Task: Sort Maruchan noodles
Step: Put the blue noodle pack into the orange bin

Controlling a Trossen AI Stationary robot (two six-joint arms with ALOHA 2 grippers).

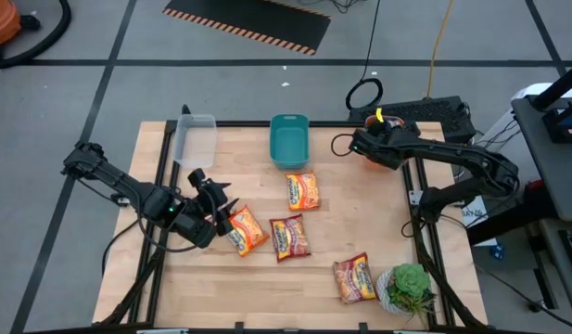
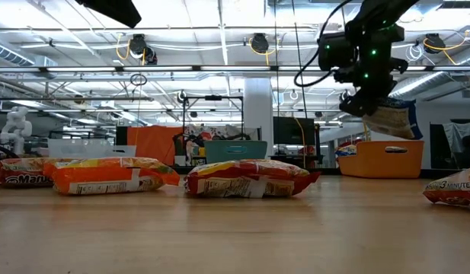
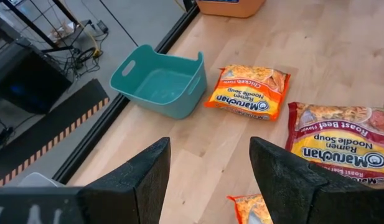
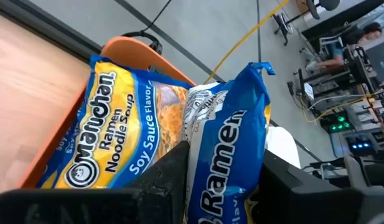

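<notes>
Two things could bite me here. My right gripper [image 4: 220, 180] is clamped on a blue packet [image 4: 226, 155] by its lower end only, hanging over the orange bin [image 4: 126, 53] at the table's far right corner, where a soy sauce packet [image 4: 117, 124] already lies. If I let go while off-centre, the floppy wrapper could catch the rim and slide out onto the floor.

My left gripper [image 3: 207, 177] hovers with fingers apart and nothing in them, right above an orange packet [image 1: 246, 230] near the left edge. Coming down crooked would just shove it sideways on the slick wood.

Other packets sit mid-table: chicken [image 3: 249, 92] just beside the teal bin [image 3: 160, 81], roast beef [image 3: 341, 140] near it, and one more [image 1: 354, 277] by the plant [image 1: 409, 286].
</notes>
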